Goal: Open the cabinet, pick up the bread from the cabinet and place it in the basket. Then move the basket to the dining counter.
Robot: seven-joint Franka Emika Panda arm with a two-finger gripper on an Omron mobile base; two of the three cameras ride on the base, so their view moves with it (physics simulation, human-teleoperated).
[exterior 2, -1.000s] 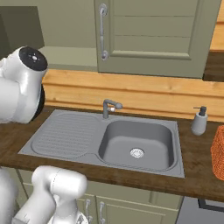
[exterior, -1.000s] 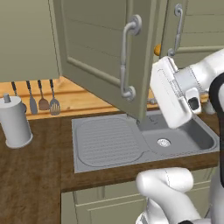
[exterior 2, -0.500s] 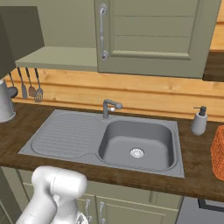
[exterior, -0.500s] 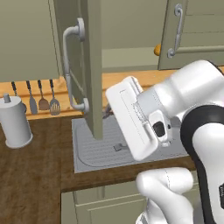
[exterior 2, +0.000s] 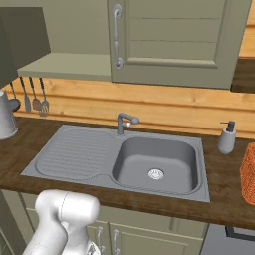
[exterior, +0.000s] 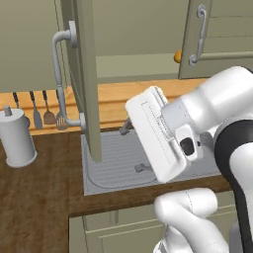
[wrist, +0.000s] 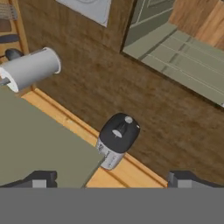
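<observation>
The cabinet (exterior: 84, 74) has its left door swung wide open, so the door shows edge-on in the left base view, with its long curved grey handle sticking out toward 9 o'clock. The right door is shut. The bread (exterior: 177, 56) is a small round golden lump on the cabinet shelf, peeking out just beside the edge of the shut door, near 1 o'clock in that view.

The gripper (wrist: 111, 179) has its two dark tips far apart and holds nothing. In the hand view it looks down at the dark wood bench (wrist: 144, 113), with a grey canister (wrist: 33, 68) at 10 o'clock and a small dark-topped bottle (wrist: 117, 139) in the middle. It is not aimed at the bread. The big white arm (exterior: 197, 128) is raised in front of the sink (exterior 2: 154, 162).

So the bread lies at about the hand's height, at about 1 o'clock from the arm in the left base view. The next move likely calls for turning the hand to the shelf. The bread looks smooth, round and small, so there is no long side to line up with.

The basket (exterior 2: 248, 174) is orange woven wicker, at 3 o'clock in the right base view, on the bench past a soap bottle (exterior 2: 227, 137).
</observation>
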